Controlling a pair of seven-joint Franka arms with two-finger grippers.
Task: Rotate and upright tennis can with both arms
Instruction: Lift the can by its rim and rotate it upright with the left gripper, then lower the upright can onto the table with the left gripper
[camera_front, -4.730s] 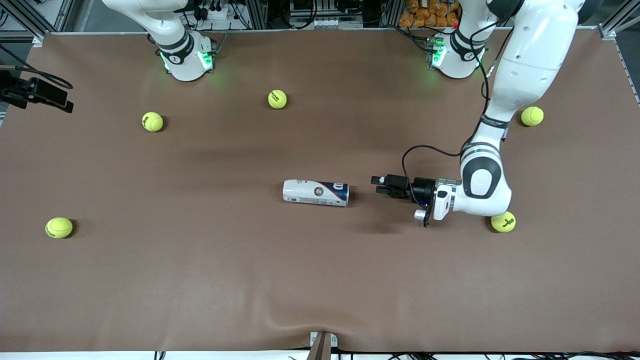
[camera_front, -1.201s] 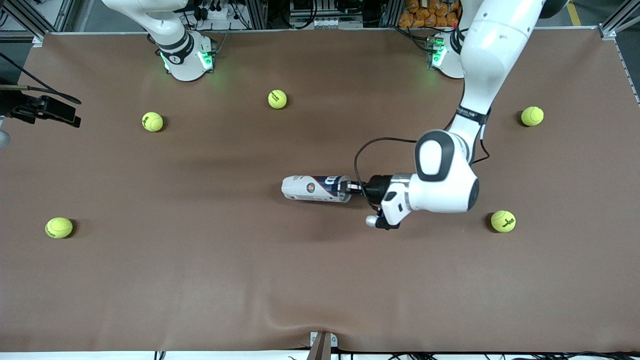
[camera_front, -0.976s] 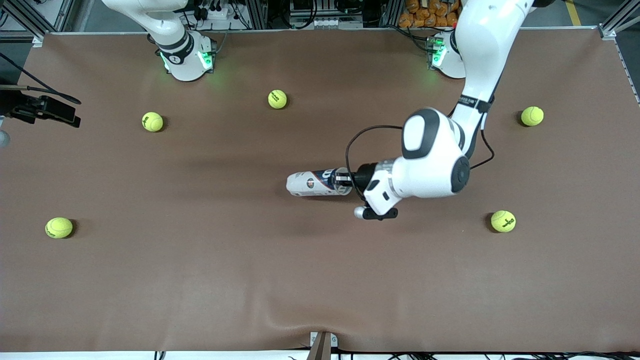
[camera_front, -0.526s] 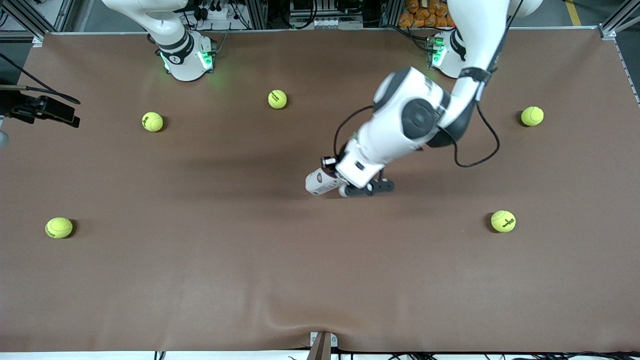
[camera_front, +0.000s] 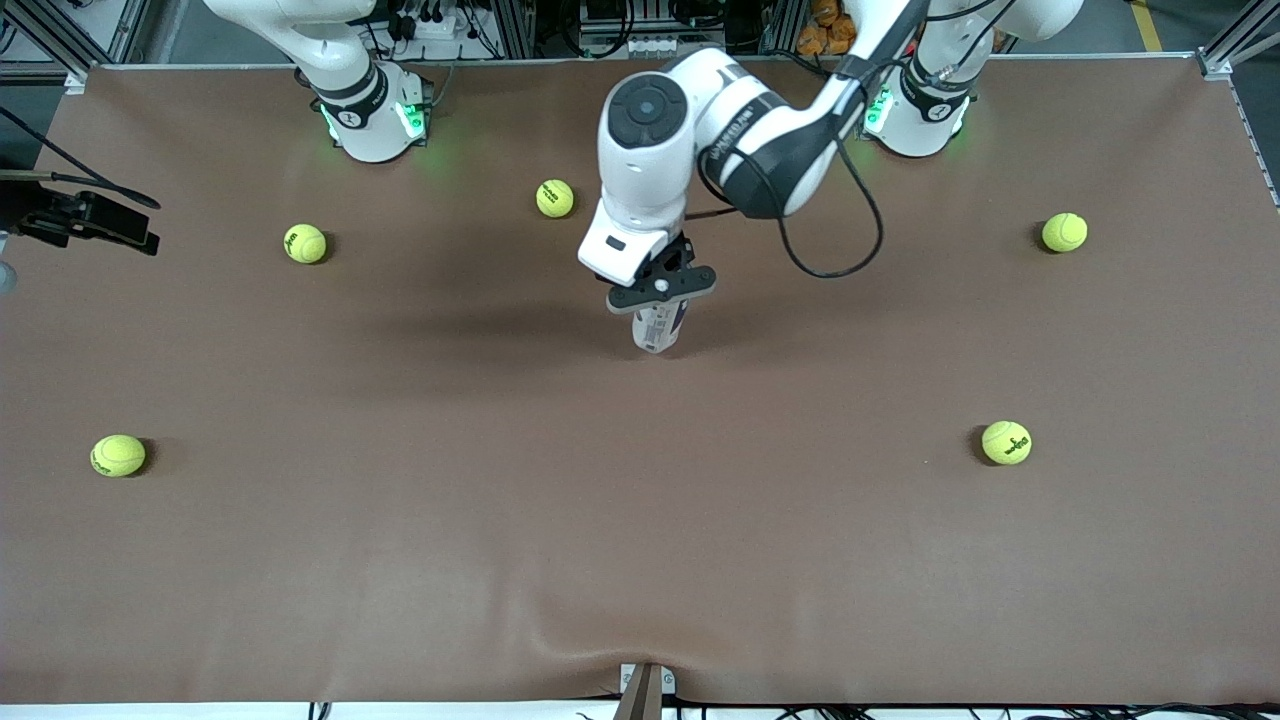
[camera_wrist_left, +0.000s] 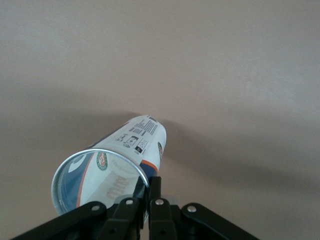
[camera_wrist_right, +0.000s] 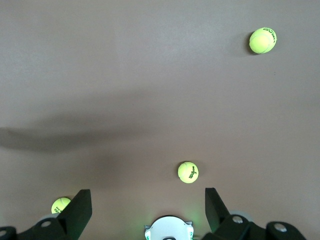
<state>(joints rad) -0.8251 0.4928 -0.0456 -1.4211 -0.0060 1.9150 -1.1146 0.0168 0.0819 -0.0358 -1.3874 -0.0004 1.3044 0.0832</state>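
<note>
Five fuzzy yellow-green tennis balls lie scattered on the brown cloth-covered desk, all well apart from the middle. There the left gripper clenches its jaws on the metal rim of the tennis can, a slim cylinder held nearly upright, open mouth up. The right gripper waits at the right arm's end, jaws spread.

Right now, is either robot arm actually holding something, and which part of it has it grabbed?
Yes. The left gripper holds the tennis can by the rim of its open top end. The right gripper holds nothing.
</note>
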